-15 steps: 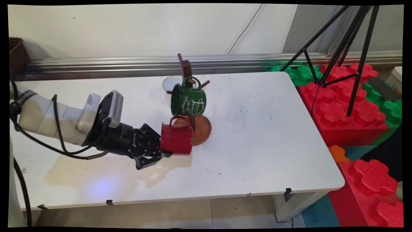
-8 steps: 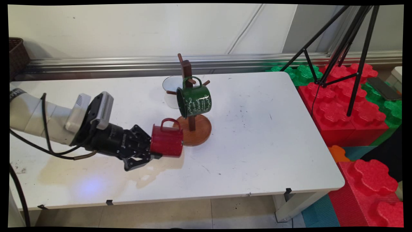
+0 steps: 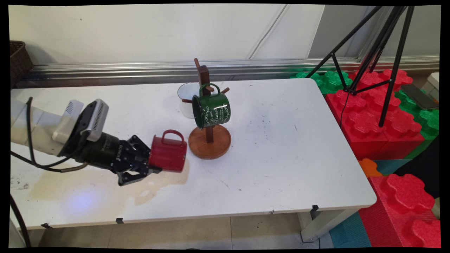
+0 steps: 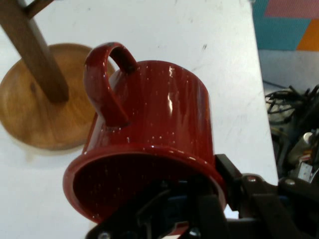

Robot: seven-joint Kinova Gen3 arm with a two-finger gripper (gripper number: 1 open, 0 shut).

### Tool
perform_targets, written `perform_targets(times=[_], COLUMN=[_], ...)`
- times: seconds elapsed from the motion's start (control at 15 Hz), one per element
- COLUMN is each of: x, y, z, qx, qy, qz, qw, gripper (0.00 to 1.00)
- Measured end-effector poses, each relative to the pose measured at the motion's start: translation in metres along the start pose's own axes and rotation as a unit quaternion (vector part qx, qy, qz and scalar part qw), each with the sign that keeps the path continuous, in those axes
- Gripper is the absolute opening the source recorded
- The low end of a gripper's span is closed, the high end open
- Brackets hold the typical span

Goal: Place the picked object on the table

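Observation:
My gripper [image 3: 152,165] is shut on the rim of a red speckled mug [image 3: 168,155], held on its side above the table with its handle up and its mouth toward the hand. In the hand view the red mug [image 4: 149,144] fills the middle, one finger inside its mouth and one outside. To its right stands a wooden mug tree [image 3: 208,116] on a round base [image 4: 35,109]. A green mug [image 3: 211,110] with white lettering hangs from a peg of the tree. A white mug [image 3: 186,98] sits behind the tree.
The white table [image 3: 281,147] stretches to the right of the tree. Big red and green foam blocks [image 3: 379,119] and a black tripod [image 3: 383,52] stand at the right. A dark basket [image 3: 17,59] sits at the far left by the wall.
The arm has drawn back to the left with the red mug, away from the mug tree's base. The green mug swung on its peg and hangs more tilted now.

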Motion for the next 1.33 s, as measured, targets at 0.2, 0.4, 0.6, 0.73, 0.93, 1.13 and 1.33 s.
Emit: perform_targets(times=[0.2,0.4,0.6,0.73,0.93,1.13,1.33], x=[-0.005,-0.008,-0.01,-0.013,-0.018,-0.023,-0.03], y=[-0.003,-0.006,-0.009,-0.012,-0.015,-0.017,-0.018], z=[-0.011,-0.021,-0.031,-0.039,-0.051,-0.059,-0.066], qx=[0.003,0.006,0.011,0.017,0.025,0.028,0.03], qy=[-0.011,-0.02,-0.032,-0.047,-0.071,-0.092,-0.119], qz=[0.008,0.017,0.03,0.046,0.073,0.094,0.113], qw=[0.9999,0.9996,0.999,0.9977,0.9945,0.9908,0.9859], gripper=[0.0,0.0,0.0,0.0,0.0,0.0,0.0])
